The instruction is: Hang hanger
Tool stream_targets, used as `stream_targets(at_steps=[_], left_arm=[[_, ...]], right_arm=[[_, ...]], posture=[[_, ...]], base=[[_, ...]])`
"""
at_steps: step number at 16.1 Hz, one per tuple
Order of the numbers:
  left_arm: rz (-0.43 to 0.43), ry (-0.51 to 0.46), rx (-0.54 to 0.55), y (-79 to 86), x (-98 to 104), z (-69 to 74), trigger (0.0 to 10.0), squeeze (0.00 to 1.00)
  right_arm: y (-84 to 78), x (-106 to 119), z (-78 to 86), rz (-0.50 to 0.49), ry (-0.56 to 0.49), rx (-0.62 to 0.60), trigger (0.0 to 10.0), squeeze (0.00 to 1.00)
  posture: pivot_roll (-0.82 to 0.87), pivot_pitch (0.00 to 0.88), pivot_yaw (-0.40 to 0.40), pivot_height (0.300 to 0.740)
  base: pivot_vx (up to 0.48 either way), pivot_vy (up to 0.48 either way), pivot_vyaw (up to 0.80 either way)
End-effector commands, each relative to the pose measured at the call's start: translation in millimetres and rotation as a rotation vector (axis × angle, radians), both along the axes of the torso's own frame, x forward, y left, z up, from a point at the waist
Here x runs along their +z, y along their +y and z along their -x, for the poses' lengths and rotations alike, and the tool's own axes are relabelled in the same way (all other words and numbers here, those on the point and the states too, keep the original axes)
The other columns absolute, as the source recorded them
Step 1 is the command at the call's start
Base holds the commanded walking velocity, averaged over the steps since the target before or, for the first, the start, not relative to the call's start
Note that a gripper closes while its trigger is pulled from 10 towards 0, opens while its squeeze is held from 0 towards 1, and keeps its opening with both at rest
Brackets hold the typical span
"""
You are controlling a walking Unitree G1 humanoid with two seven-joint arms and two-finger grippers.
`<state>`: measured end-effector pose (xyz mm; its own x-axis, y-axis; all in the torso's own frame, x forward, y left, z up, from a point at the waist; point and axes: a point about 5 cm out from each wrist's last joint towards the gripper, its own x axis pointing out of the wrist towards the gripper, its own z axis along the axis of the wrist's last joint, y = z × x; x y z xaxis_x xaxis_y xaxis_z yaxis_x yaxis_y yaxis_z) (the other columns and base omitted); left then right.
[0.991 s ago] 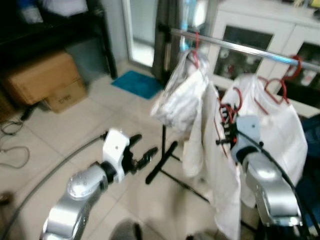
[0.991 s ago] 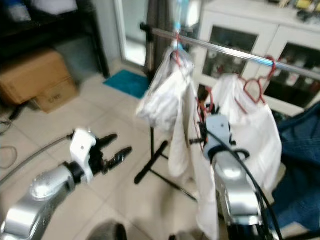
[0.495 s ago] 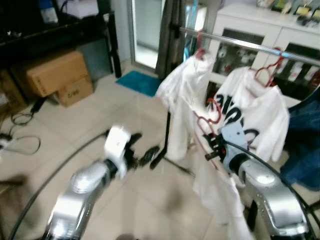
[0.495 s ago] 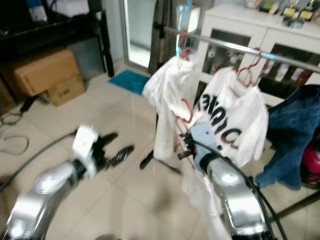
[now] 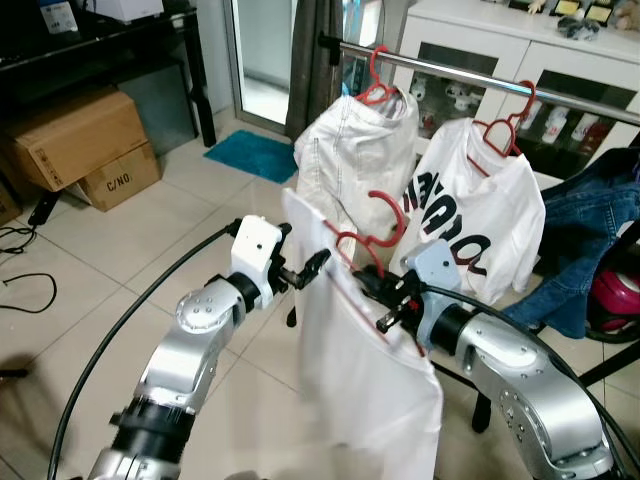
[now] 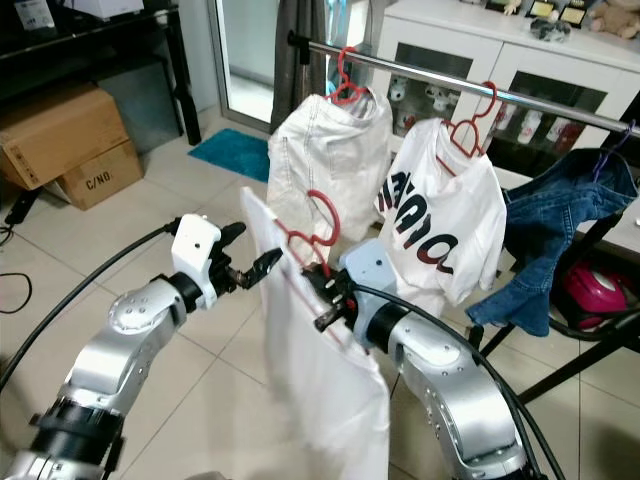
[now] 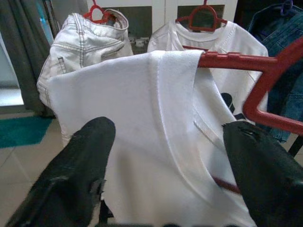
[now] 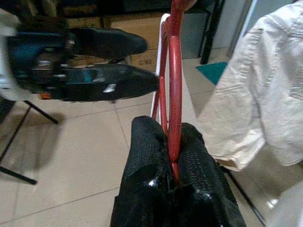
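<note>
A red hanger (image 5: 384,219) carries a white shirt (image 5: 365,385) that hangs in front of me. My right gripper (image 5: 376,297) is shut on the hanger's red wire (image 8: 174,90) just below the hook. My left gripper (image 5: 307,268) is open at the shirt's left shoulder. In the left wrist view its two fingers (image 7: 92,151) stand wide apart, with the shirt's shoulder (image 7: 142,113) and the hanger's arm (image 7: 246,61) straight ahead between them. The metal clothes rail (image 5: 455,78) runs behind, above the held hanger.
On the rail hang a cream denim garment (image 5: 352,150) and a white printed T-shirt (image 5: 482,215), each on a red hanger, and blue denim (image 5: 600,215) further right. Cardboard boxes (image 5: 75,145) and a teal mat (image 5: 255,155) lie to the left. White cabinets (image 5: 560,60) stand behind.
The camera has shifted and sharpened. My right gripper has brought the hanger and shirt forward and left, in front of the rail. My left gripper now sits at the shirt's shoulder.
</note>
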<state>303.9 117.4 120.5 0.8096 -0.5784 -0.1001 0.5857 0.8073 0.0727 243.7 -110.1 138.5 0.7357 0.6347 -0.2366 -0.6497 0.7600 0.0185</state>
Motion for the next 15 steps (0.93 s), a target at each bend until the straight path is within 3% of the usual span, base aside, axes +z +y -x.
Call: stream_targets(at_steps=[1, 6, 15], left_arm=[[-0.016, -0.02, -0.018, -5.0, 3.0, -3.4, 0.0, 0.0], [-0.04, -0.029, -0.017, -6.5, -4.0, -9.8, 0.0, 0.0], [-0.07, -0.057, -0.046, -8.4, -6.4, -14.6, 0.0, 0.0]], right_arm=[[2.3, 11.9, 1.5, -0.029, -0.041, 0.023, 0.0, 0.0], [9.4, 21.4, 7.6, -0.135, -0.039, 0.08, 0.0, 0.0], [9.3, 20.5, 11.1, -0.148, -0.018, 0.087, 0.0, 0.0]], posture=[[-0.05, 0.0, -0.033, 0.74], [-0.06, 0.0, -0.021, 0.74], [-0.07, 0.0, -0.015, 0.74]], base=[[0.0, 0.0, 0.0], [0.0, 0.0, 0.0], [0.0, 0.0, 0.0]])
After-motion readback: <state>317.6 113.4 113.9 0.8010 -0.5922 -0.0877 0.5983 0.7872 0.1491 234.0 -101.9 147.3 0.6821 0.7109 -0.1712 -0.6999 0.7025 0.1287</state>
